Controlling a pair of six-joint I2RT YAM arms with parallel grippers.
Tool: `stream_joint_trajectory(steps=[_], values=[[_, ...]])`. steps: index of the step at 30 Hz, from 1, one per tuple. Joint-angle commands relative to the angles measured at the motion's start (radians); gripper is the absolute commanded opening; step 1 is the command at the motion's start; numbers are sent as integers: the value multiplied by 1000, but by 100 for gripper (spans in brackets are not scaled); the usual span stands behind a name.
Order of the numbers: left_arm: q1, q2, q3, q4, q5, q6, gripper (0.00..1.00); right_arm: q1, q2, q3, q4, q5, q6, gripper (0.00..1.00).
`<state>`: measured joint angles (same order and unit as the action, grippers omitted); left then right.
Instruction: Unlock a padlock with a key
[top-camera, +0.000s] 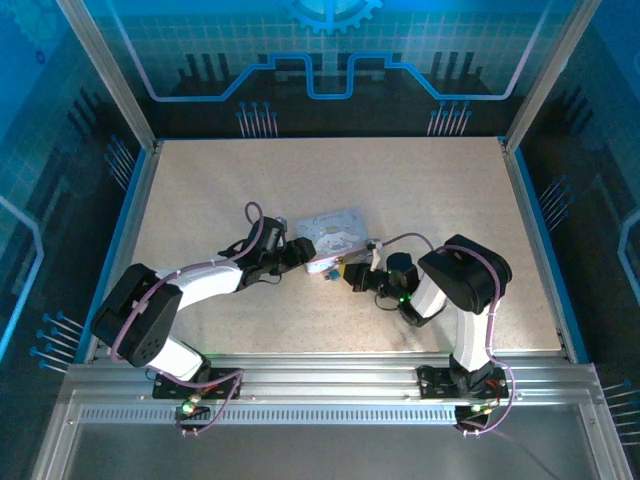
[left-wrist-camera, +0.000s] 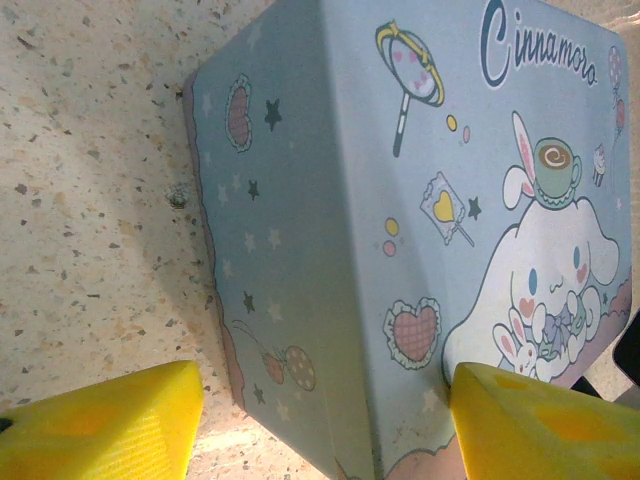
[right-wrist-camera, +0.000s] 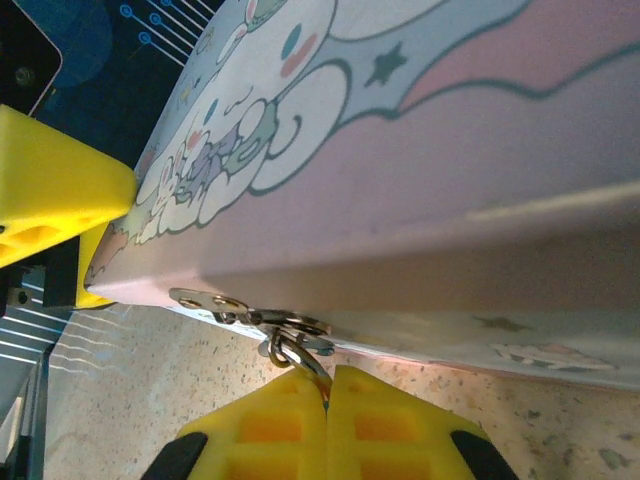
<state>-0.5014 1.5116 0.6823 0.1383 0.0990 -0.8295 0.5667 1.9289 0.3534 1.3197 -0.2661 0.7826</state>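
I'm seeing left gripper (left-wrist-camera: 322, 432) gaping wide astride tin box (left-wrist-camera: 330, 250) | right gripper (right-wrist-camera: 327, 402) pinching thin metal piece (right-wrist-camera: 318, 378) at hasp (right-wrist-camera: 250, 312) | I'm judging unlocking unfinished

A lavender and pink cartoon-printed tin box (right-wrist-camera: 450, 130) rests on a speckled beige table (right-wrist-camera: 130, 400). A small silver metal hasp (right-wrist-camera: 250, 310) hangs at its lower rim. Just below, the yellow right claw (right-wrist-camera: 328, 388), fingers pressed together, pinches a thin metal loop (right-wrist-camera: 312, 365).
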Motion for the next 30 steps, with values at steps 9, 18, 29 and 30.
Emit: stream_joint_trajectory(steps=[9, 18, 29, 30], values=[[-12, 21, -50, -100, -6, 1, 67, -37, -21, -35, 82, 33, 69, 1], [-11, 14, -50, -92, 0, -2, 68, -60, -65, -70, 58, 55, 82, 1], [-12, -31, -59, -56, 19, -2, 78, -64, -192, -130, -47, 93, 60, 1], [-12, -40, -63, -52, 19, -1, 79, -64, -212, -137, -66, 95, 57, 1]])
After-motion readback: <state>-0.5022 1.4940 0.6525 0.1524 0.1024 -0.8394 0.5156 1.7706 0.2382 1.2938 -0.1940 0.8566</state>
